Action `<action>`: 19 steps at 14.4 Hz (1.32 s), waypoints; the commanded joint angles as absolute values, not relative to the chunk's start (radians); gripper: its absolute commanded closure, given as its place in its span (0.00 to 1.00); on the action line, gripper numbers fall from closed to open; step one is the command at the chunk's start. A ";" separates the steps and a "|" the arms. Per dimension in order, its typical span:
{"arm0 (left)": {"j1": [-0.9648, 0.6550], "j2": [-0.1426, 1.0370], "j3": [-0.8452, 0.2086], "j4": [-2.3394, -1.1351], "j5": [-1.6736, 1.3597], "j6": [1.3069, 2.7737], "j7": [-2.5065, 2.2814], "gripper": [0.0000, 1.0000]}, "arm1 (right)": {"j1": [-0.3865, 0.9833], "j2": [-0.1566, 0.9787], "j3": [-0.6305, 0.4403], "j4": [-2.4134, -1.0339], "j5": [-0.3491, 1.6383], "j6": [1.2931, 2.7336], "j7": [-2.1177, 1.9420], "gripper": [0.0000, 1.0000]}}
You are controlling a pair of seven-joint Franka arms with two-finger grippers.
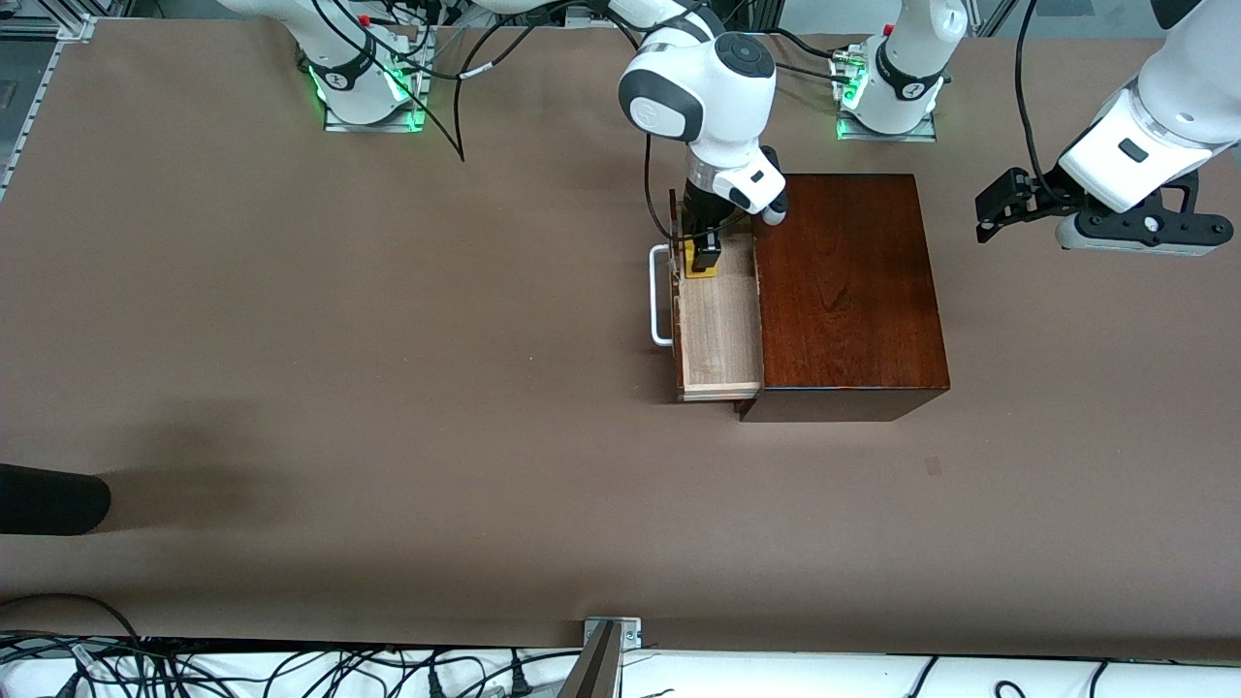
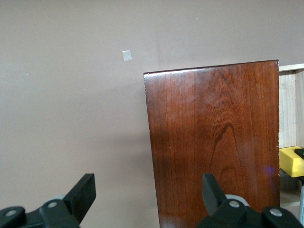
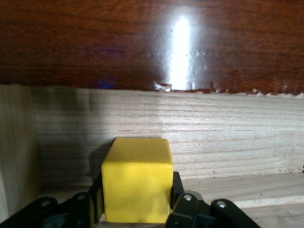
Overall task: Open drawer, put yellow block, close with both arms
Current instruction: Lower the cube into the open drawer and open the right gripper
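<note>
Block: the yellow block (image 3: 137,179) sits clamped between the closed fingers of the right gripper (image 1: 705,254), low inside the open drawer (image 1: 717,334), at the end farther from the front camera.
Key relation: the tray floor lies directly under the block, so release looks like the next step.
Left gripper (image 1: 999,208): fingers spread, empty, waiting over the tabletop (image 1: 388,388) beside the box (image 1: 848,291).
Handle (image 1: 659,296): on the drawer front, toward the right arm's end.
</note>
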State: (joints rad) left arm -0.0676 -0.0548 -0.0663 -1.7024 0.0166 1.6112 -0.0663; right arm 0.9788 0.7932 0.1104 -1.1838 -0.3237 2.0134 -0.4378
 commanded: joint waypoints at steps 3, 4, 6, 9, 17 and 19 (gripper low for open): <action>-0.071 -0.043 -0.066 -1.672 0.017 1.592 -0.048 0.00 | 0.977 0.807 0.101 -1.155 -0.337 2.002 -0.454 1.00; -0.071 -0.043 -0.067 -1.672 0.017 1.592 -0.048 0.00 | 0.977 0.807 0.098 -1.155 -0.337 2.006 -0.454 1.00; -0.072 -0.032 -0.067 -1.669 0.018 1.592 -0.043 0.00 | 0.977 0.807 0.098 -1.154 -0.336 2.008 -0.453 0.97; -0.072 0.001 -0.075 -1.631 0.018 1.585 -0.044 0.00 | 0.976 0.801 0.097 -1.154 -0.336 1.999 -0.453 0.00; -0.072 0.005 -0.081 -1.620 0.015 1.551 -0.040 0.00 | 0.960 0.686 0.094 -0.992 -0.253 1.842 -0.440 0.00; -0.072 0.005 -0.104 -1.602 0.012 1.542 -0.037 0.00 | 0.911 0.645 0.095 -0.992 -0.253 1.813 -0.439 0.00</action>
